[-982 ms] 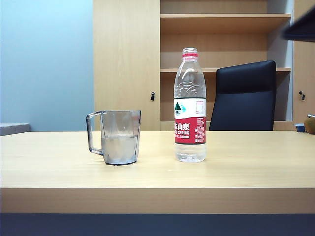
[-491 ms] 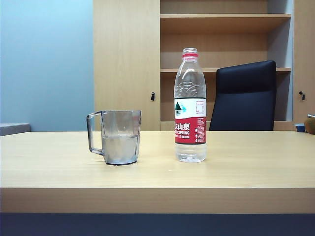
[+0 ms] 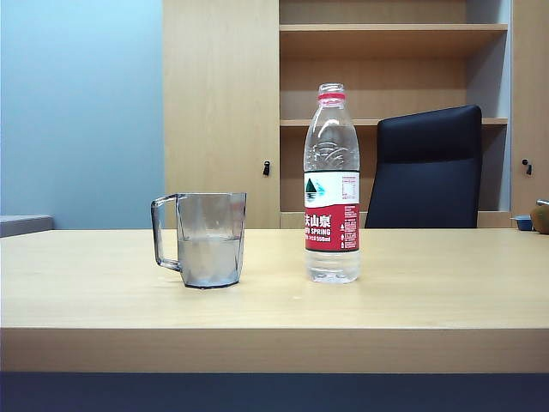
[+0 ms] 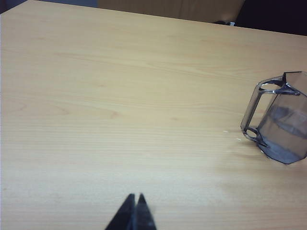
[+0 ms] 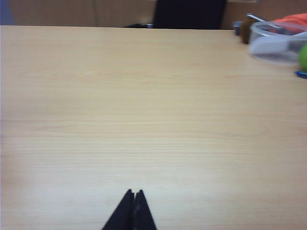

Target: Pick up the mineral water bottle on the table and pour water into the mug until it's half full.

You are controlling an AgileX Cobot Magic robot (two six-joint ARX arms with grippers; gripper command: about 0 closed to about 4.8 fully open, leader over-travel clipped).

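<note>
Water (image 3: 209, 259) is seen filling the mug (image 3: 202, 239) about halfway; the mineral water bottle (image 3: 332, 184) stands upright near it on the table (image 3: 274, 300). Left gripper (image 4: 135, 197) and right gripper (image 5: 135, 193) are held over bare table, jaws clenched, empty.

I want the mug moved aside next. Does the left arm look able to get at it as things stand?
Probably yes. The left gripper hangs shut above bare table, and nothing lies between it and the mug, whose handle faces its side. The mineral water bottle stands on the mug's far side. The jaws must open first.
</note>
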